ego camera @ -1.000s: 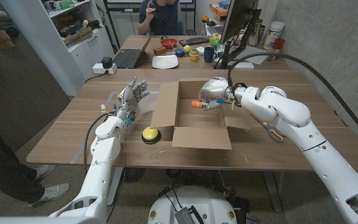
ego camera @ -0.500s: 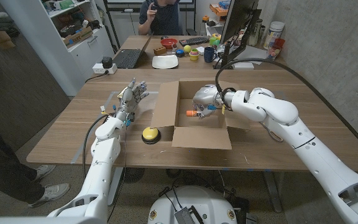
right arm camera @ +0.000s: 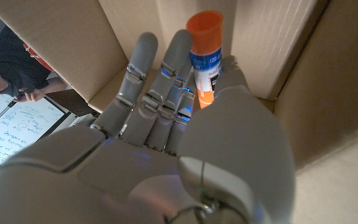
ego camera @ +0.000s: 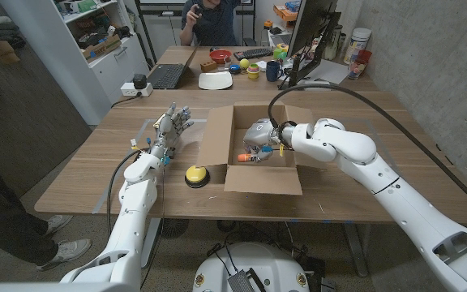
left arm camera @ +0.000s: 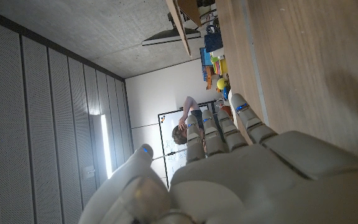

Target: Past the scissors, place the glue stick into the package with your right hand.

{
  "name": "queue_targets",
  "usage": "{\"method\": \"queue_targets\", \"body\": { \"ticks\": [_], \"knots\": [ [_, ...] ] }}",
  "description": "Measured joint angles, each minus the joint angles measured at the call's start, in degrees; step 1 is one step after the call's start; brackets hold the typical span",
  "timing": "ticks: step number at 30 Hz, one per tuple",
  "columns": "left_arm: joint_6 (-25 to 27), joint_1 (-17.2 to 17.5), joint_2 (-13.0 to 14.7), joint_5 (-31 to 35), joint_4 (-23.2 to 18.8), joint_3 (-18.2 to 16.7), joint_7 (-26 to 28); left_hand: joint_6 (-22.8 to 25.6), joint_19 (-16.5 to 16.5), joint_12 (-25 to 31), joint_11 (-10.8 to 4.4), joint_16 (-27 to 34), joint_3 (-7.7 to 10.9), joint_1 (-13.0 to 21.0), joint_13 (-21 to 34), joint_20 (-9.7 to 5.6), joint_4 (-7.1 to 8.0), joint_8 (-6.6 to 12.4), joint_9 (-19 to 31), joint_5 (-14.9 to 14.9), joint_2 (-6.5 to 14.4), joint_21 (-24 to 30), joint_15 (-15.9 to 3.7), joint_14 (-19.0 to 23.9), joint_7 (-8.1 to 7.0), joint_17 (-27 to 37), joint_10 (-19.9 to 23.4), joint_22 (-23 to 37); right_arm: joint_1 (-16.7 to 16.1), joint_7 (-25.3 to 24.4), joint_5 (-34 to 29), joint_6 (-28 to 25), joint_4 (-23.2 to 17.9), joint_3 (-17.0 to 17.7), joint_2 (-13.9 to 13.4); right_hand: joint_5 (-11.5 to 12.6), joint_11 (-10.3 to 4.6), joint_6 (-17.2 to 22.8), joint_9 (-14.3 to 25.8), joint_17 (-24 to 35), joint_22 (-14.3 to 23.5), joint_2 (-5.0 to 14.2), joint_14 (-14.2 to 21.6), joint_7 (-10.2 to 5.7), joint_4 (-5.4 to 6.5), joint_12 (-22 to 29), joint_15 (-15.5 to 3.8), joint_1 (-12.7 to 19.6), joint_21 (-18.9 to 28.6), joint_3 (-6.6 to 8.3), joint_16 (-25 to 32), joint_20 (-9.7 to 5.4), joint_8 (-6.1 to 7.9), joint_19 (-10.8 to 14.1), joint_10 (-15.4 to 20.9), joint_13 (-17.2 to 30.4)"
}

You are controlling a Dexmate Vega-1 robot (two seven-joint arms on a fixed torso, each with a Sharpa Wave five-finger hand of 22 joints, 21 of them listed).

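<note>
One glue stick, one open cardboard package, one yellow button, one laptop, one white bowl, two robot hands: left hand, right hand.

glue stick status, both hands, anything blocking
Right hand grips glue stick, lowered inside the cardboard box. Left hand open, holds nothing. Nothing in the way inside the box.
</note>
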Motion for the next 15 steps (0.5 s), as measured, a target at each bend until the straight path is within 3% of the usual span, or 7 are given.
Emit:
{"method": "queue_targets", "body": {
  "ticks": [15],
  "knots": [
    [-1.24, -1.15, -0.03, -0.05, 2.8, -0.83, -1.06, -0.31, 0.0, 0.0, 0.0, 0.0, -0.15, -0.22, 0.0, 0.0, 0.15, 0.0, 0.01, 0.0, 0.23, 0.0, -0.17, -0.17, -0.3, 0.0, 0.0, 0.0, 2.25, 1.51, -1.21, 0.55, 2.99, -3.83, 0.43, 0.0, 0.1, 0.29, -0.08, 0.26, 0.0, -0.07, 0.0, 0.1, -0.24, -0.24, 0.0, 0.07, 0.0, -0.24, 0.0, 0.0, -0.02, 0.0, 0.28, -0.06]
  ]
}}
